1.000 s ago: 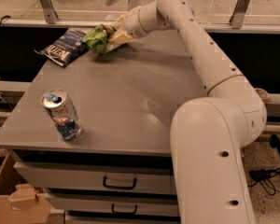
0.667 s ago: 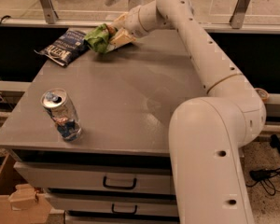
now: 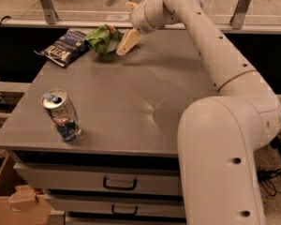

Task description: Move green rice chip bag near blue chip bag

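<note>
The green rice chip bag (image 3: 102, 39) lies at the table's (image 3: 131, 107) far left, crumpled light green, with its long axis roughly left-right. Its left end is just beside the blue chip bag (image 3: 65, 46). My gripper (image 3: 118, 46) meets its right side, and my jaws are open. My arm reaches across from the right foreground, wrist angled down-left.
</note>
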### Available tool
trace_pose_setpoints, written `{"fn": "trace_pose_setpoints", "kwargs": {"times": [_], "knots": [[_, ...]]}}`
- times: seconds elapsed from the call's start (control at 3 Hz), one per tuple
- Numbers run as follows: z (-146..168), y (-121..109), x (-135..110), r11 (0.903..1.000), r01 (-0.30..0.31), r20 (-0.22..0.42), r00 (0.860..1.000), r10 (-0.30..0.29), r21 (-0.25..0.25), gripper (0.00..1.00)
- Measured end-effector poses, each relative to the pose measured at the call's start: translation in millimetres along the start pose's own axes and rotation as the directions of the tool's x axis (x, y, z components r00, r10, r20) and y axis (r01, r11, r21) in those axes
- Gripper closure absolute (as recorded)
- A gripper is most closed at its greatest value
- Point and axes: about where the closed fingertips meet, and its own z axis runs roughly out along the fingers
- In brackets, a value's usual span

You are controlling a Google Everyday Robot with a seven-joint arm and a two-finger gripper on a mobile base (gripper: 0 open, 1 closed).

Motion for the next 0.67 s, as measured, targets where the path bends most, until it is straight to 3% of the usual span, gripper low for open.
{"fn": "trace_pose_setpoints", "kwargs": {"times": [0.33, 0.67], "knots": [[-62.4, -9.0, 10.4, 0.9938, -0.089, -0.046, 0.995, 0.093, 0.065, 0.0], [-148.6, -16.6, 16.9, 0.962, -0.195, -0.021, 0.979, 0.203, 0.191, 0.0]]}}
